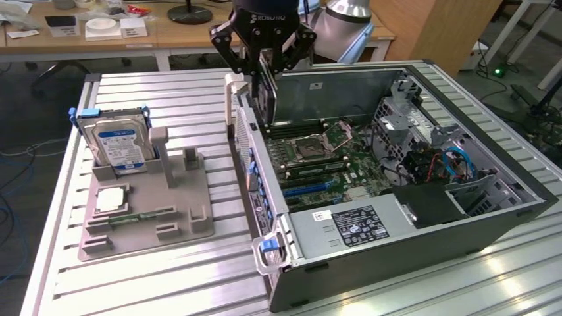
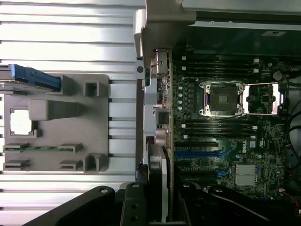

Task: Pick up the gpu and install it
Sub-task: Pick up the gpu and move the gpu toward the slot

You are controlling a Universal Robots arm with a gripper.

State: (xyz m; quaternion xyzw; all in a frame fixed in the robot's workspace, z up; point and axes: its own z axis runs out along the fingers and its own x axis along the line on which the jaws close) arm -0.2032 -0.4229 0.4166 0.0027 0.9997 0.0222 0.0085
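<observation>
Exterior view: gripper (image 1: 265, 71) above the open case (image 1: 491, 217), jaws pinching the gpu (image 1: 270, 99) by its upper part. The card hangs upright below the jaws, by the case wall that faces the tray (image 1: 149, 224). Wrist view: card seen edge-on between the fingers (image 2: 134, 207); motherboard (image 2: 211, 136) to one side of the jaws, tray with hard drive (image 2: 33, 77) well apart on the other

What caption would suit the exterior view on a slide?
Gripper, jaws shut on the upright gpu, at the open computer case's edge.
</observation>
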